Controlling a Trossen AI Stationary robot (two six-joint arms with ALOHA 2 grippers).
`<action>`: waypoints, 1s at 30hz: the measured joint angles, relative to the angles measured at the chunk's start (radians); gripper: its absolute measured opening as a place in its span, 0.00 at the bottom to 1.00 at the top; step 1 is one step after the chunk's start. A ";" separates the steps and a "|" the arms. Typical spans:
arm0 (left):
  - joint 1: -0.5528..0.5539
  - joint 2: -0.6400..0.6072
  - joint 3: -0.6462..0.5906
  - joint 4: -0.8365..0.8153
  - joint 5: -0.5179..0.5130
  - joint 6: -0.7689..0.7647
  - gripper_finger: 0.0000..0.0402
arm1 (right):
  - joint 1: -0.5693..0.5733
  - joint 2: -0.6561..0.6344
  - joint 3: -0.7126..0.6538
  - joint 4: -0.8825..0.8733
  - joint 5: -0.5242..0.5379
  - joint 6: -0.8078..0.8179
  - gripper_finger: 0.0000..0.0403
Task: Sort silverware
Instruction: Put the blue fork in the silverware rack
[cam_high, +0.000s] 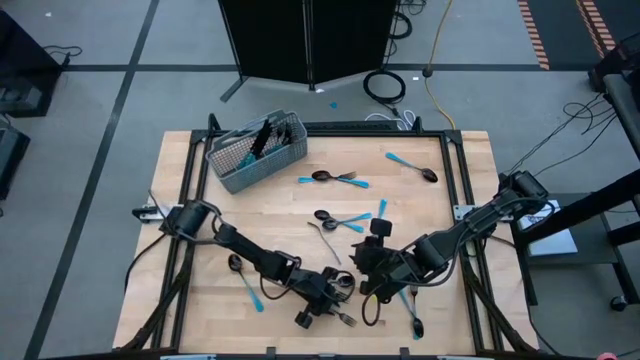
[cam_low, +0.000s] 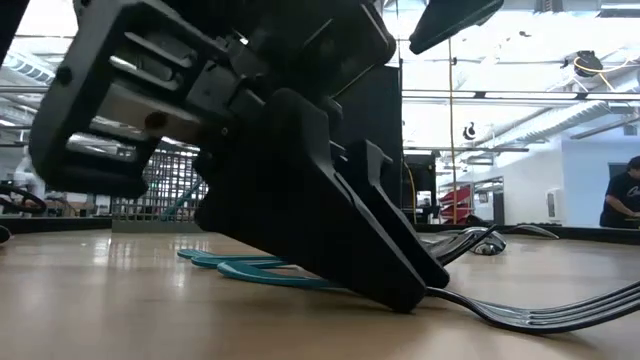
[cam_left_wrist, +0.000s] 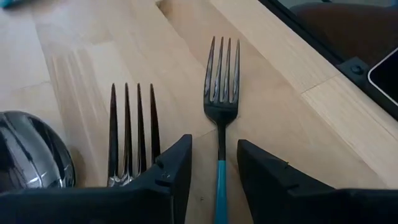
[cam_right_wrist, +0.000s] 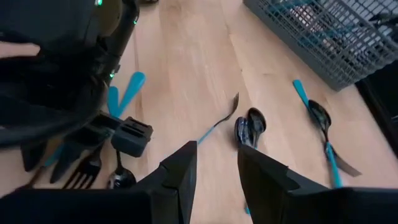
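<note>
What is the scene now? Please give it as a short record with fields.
left gripper: low at the table's near edge, fingers either side of a fork; grip not clear
right gripper: above the table, holding nothing
basket: far left, some silverware inside
loose silverware: scattered on the table

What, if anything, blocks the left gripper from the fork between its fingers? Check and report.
Nothing visible does. In the left wrist view the left gripper has its fingers on either side of the fork, whose blue handle runs straight into the gap. A second fork lies beside it, partly under one finger, and a spoon lies farther out.
</note>
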 joint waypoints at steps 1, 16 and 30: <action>-0.001 -0.001 0.001 -0.011 0.000 -0.005 0.30 | 0.001 0.000 0.000 0.000 0.000 0.016 0.27; -0.031 -0.033 -0.005 -0.059 -0.001 -0.001 0.01 | 0.055 0.000 0.000 -0.007 0.010 0.179 0.27; -0.144 -0.333 -0.013 -0.277 -0.331 0.078 0.00 | 0.140 -0.082 0.001 -0.238 0.290 0.481 0.17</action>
